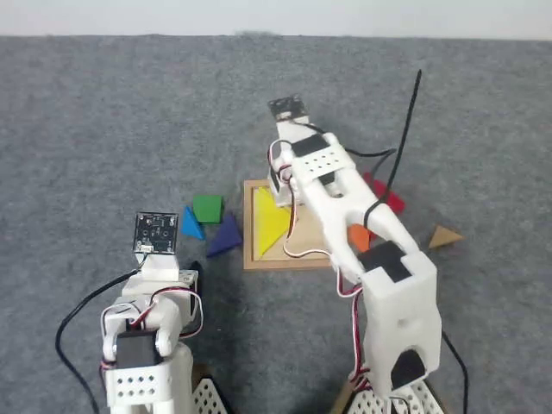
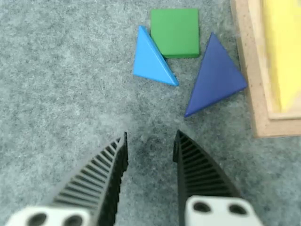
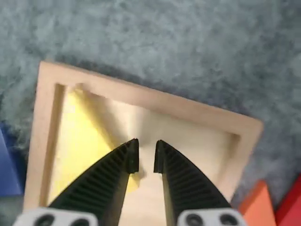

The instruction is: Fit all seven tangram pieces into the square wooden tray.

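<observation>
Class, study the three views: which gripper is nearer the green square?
Left. The left gripper hangs over the grey carpet just short of the green square; the right gripper is over the wooden tray, farther off.

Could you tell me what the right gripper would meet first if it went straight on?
The right gripper would probably meet the bare floor of the wooden tray, right beside the yellow triangle; depth is unclear.
</observation>
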`<move>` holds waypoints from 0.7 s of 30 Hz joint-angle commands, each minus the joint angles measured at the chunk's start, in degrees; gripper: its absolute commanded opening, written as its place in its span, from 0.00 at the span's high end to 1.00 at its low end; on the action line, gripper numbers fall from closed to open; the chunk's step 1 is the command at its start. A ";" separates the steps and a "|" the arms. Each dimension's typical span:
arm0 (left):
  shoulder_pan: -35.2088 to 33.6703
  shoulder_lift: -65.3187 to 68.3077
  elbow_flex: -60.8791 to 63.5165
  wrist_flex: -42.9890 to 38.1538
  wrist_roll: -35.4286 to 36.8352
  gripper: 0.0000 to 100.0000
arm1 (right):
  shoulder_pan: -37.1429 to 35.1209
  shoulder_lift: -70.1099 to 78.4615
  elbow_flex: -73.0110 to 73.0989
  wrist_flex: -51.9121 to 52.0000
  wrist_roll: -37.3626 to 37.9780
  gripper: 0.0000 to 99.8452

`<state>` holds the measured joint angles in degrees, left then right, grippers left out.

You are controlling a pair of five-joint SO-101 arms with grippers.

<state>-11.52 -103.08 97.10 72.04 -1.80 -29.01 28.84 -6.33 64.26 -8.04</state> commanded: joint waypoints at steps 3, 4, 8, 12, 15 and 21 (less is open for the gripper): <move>0.35 -0.62 -0.66 0.00 -0.53 0.85 | -5.23 -1.36 -2.37 1.45 0.97 0.94; 0.35 -0.62 -0.66 0.00 -0.53 0.85 | -5.93 -1.36 -2.37 1.45 0.97 0.94; 0.35 -0.62 -0.66 0.00 -0.53 0.85 | -6.55 -1.27 -2.29 1.45 0.70 0.94; 0.35 -0.62 -0.66 0.00 -0.53 0.85 | -6.55 -1.36 -2.29 1.45 0.70 0.94; 0.35 -0.62 -0.66 0.00 -0.53 0.85 | -6.02 -1.36 -2.29 1.45 0.70 0.94; 0.35 -0.62 -0.66 0.00 -0.53 0.85 | 0.31 -4.00 -2.29 4.18 0.97 0.94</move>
<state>-11.52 -103.08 97.10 72.04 -1.80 -32.35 28.84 -6.42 66.64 -7.78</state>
